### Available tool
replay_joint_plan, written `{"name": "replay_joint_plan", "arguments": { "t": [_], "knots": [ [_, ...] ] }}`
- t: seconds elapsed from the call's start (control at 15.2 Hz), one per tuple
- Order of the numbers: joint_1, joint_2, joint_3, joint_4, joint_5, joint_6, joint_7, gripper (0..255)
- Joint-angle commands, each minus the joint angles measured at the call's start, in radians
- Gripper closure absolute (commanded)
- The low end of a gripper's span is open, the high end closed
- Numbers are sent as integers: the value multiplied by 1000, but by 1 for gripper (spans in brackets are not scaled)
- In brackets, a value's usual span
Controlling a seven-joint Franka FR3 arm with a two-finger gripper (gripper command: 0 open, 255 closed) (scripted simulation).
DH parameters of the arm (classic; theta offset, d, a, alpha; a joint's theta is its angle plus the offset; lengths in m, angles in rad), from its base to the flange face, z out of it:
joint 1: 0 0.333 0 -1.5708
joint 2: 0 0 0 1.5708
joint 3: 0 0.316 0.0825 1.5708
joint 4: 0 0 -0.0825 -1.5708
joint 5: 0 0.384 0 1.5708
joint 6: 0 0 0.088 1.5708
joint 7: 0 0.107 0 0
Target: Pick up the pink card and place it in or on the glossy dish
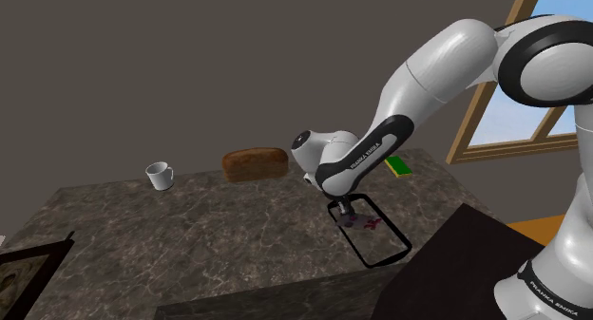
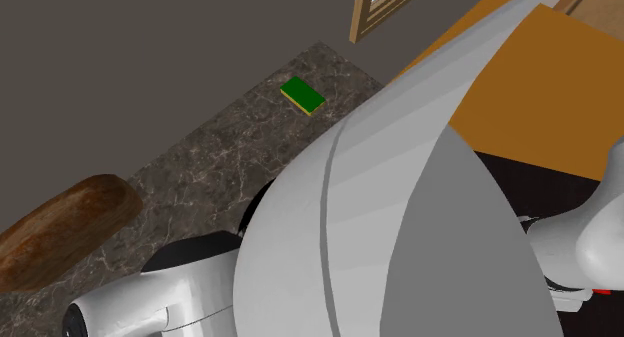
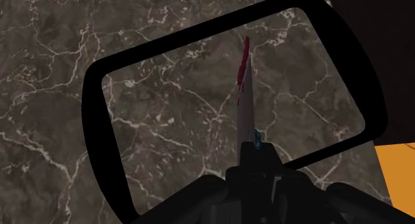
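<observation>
At gripper: black fingers pressed onto card, pinching its near end. Card seen edge-on, pale with red-pink marks, pointing away from fingers. Shoulder view: gripper low over counter, card pinkish, inside dish outline. Dish black-rimmed rounded rectangle, marble visible through its middle; rim rings card. Card-to-dish contact: cannot tell. Counter dark veined marble. Farther off: loaf, white mug, green block.
</observation>
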Motion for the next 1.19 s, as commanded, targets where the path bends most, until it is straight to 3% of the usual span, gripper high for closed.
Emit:
{"name": "replay_joint_plan", "arguments": {
  "t": [0.0,0.07,0.4,0.66,1.12],
  "knots": [
    [0,1,0,-2,0,0,0,255],
    [-1,1,-1,-2,0,0,0,0],
    [0,1,0,-2,0,0,0,0],
    [14,-32,14,82,24,-118,-15,0],
    [14,-32,14,82,24,-118,-15,0]
  ]
}}
